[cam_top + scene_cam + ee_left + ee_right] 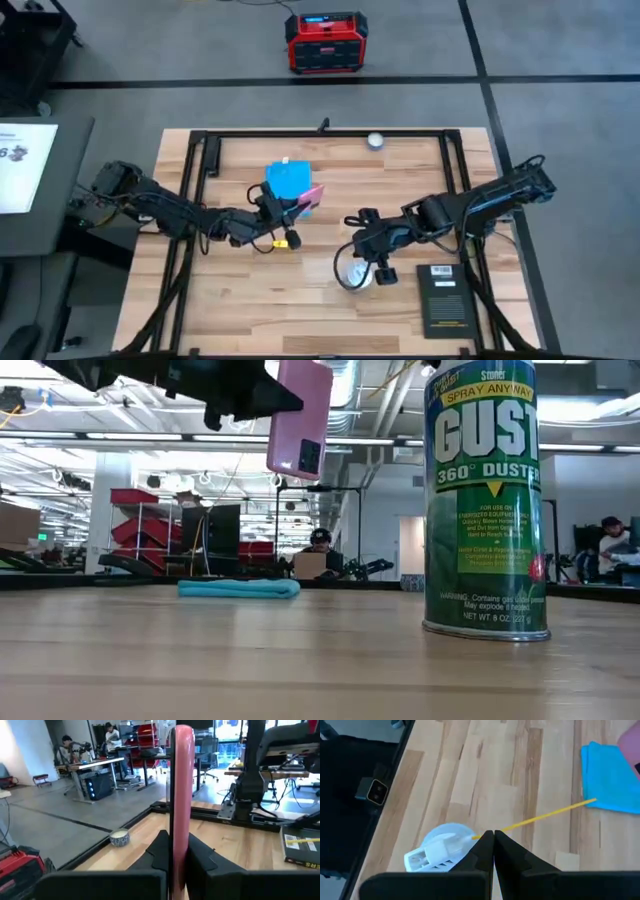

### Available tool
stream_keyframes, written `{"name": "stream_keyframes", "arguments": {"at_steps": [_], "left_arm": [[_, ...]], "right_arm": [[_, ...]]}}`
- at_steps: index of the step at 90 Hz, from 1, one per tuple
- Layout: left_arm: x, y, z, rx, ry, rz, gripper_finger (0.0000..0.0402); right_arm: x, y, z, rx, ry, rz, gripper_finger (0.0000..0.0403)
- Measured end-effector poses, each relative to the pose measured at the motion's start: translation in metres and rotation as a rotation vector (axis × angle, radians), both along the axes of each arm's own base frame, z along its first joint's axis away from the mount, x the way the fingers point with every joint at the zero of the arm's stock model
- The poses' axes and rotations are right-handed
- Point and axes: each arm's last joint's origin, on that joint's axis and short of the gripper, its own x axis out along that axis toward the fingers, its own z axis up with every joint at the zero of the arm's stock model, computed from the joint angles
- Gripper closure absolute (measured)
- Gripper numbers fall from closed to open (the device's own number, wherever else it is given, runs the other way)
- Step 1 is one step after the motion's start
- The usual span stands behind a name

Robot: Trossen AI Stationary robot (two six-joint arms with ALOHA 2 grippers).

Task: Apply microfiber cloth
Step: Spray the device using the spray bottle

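On a pale wooden surface point(250, 300), the left gripper point(175, 855) clamps a pink-backed phone point(181, 795) upright — above the flat blue microfiber cloth point(287, 180); the right gripper point(493, 840) hangs closed and empty over a dust-spray can point(486, 500).

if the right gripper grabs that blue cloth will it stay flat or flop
Likely floppy: the cloth lies folded in soft, rounded layers on the table. Probably light, so a pinch may lift only its top layer. The right gripper is shut, beside the can.

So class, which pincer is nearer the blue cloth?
Left. The left pincer, shut on the phone, is beside the cloth; the right pincer is farther off, above the can.
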Motion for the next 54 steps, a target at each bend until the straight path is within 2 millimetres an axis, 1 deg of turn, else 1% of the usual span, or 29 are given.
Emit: {"name": "stream_keyframes", "arguments": {"at_steps": [9,19,26,40,46,54], "left_arm": [[-0.007,-0.003,-0.006,-0.032,-0.047,0.009,0.0398],[-0.012,-0.012,-0.009,-0.027,-0.039,0.057,0.0398],[-0.014,-0.015,-0.009,-0.028,-0.039,0.062,0.0398],[-0.013,-0.015,-0.011,-0.037,-0.039,0.074,0.0398],[-0.012,-0.015,-0.013,-0.034,-0.030,0.072,0.0398],[-0.012,-0.016,-0.013,-0.044,-0.034,0.070,0.0398]], "right_arm": [[0.000,0.001,0.000,0.003,0.001,0.000,0.0403],[-0.001,0.003,0.000,0.008,0.003,0.000,0.0403],[-0.001,0.002,0.000,0.009,0.002,0.000,0.0403],[-0.001,0.003,0.000,0.013,0.001,-0.002,0.0403],[-0.001,0.003,0.005,0.016,0.001,-0.001,0.0403],[-0.003,0.002,0.016,0.019,-0.003,0.001,0.0403]]}}
